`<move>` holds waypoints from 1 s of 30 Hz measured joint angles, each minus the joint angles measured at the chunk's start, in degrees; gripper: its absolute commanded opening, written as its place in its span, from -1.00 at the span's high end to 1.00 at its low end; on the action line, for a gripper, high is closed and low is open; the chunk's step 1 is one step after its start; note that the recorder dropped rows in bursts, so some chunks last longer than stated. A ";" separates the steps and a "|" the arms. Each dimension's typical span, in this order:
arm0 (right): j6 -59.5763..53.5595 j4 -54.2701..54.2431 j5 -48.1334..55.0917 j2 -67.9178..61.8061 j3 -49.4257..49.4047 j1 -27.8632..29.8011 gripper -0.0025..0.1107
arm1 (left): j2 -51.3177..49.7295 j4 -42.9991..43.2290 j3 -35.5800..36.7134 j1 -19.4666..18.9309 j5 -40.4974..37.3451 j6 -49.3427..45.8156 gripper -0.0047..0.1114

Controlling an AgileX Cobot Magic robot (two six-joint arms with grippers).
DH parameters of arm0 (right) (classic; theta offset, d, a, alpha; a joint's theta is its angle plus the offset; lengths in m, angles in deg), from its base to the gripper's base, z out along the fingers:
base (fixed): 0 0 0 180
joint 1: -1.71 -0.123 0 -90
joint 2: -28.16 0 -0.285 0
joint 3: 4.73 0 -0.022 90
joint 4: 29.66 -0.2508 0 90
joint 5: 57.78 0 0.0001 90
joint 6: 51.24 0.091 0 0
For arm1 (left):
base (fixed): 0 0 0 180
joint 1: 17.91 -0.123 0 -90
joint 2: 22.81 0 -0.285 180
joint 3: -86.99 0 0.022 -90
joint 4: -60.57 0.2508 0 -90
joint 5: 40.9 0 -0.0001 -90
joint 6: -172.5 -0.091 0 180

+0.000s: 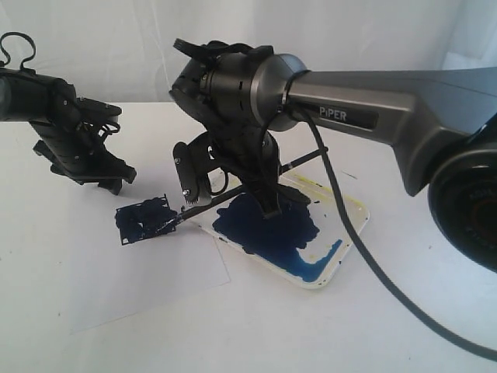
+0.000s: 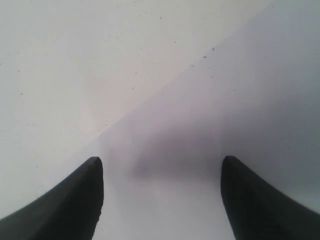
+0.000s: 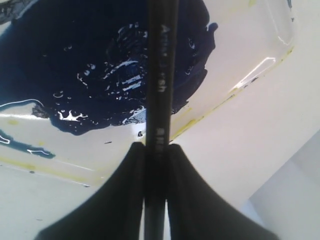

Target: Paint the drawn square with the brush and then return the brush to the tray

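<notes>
The painting step is in hand. The right gripper (image 1: 233,194) is clamped shut on the brush (image 1: 307,159), holding it about midway along the handle, and the right wrist view shows both jaws pressed against the black stick with the tray's blue paint (image 3: 100,60) below it. The gripper hangs over the near end of the tray (image 1: 349,225), and the brush slants down and out past the tray edge, so that its tip lies on the square (image 1: 140,219) drawn on the sheet of paper (image 1: 116,287). The square is mostly smeared dark blue, patchy along its edges. Whether the bristles press on the paper or hover just above it is hard to tell from this angle. The left gripper (image 1: 109,177) stands wide open with nothing between its jaws, low over the paper just beside the square, apparently steadying nothing. The left wrist view shows only white sheet and table (image 2: 75,60). Since the square looks close to covered, the next move is likely one or two short strokes over any pale patches. After that comes a clean lift of the tip, a swing back over the tray and a low release, so the wet brush lands inside the rim rather than dripping on the paper.
</notes>
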 measured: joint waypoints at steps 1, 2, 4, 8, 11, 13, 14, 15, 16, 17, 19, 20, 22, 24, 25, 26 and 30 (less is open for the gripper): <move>0.13 -0.29 0.00 0.00 0.00 0.00 0.96 | 0.00 0.00 0.00 0.00 0.00 0.00 -0.29; 0.21 -0.69 -0.21 0.00 0.00 0.00 0.96 | 0.00 0.00 0.00 0.00 0.00 0.00 -0.29; 0.34 -1.25 -1.45 0.00 0.00 0.00 0.96 | 0.00 0.00 0.00 0.00 0.00 0.00 -0.29; 3.67 0.26 -4.11 0.00 0.00 0.00 0.96 | 0.00 0.00 0.00 0.00 0.00 0.00 -0.29; 4.17 0.89 -4.98 0.00 0.00 0.00 0.96 | 0.00 0.00 0.00 0.00 0.00 -0.09 -0.29; 4.26 0.89 -6.11 0.00 0.00 0.00 0.96 | 0.00 0.00 0.00 0.00 0.00 -0.09 -0.29; 4.26 0.89 -6.66 0.00 0.00 0.00 0.96 | 0.00 0.00 0.00 0.00 0.00 -0.09 -0.29; 4.26 0.89 -7.06 0.00 0.00 0.00 0.96 | 0.00 0.00 0.00 0.00 0.00 -0.09 -0.29; 4.26 0.89 -7.17 0.00 0.00 0.00 0.96 | 0.00 0.00 0.00 0.00 0.00 -0.09 -0.29; 4.26 0.89 -7.00 0.00 0.00 0.00 0.96 | 0.00 0.00 0.00 0.00 0.00 -0.09 -0.29; 4.26 0.89 -5.80 0.00 0.00 0.00 0.96 | 0.00 0.00 0.00 0.00 0.00 -0.09 -0.29; 4.26 0.47 -5.40 -0.10 0.00 0.00 0.96 | 0.00 0.00 0.00 0.00 0.00 -0.09 -0.29; 3.96 -1.00 -5.29 -0.10 0.00 0.00 0.96 | 0.00 0.00 0.00 0.00 0.00 -0.09 -0.29; 2.75 -3.23 -5.29 -0.10 0.00 0.00 0.96 | 0.00 0.00 0.00 0.00 0.00 -0.09 -0.29; 1.82 -4.32 -5.29 -0.10 0.00 0.00 0.96 | 0.00 0.00 0.00 0.00 0.00 -0.09 -0.29; 0.97 -4.98 -5.17 -0.10 0.00 0.00 0.96 | 0.00 0.00 0.00 0.00 0.00 -0.09 -0.29; -0.21 -6.13 -4.23 -0.10 0.00 0.00 0.96 | 0.00 0.00 0.00 0.00 0.00 -0.24 -0.29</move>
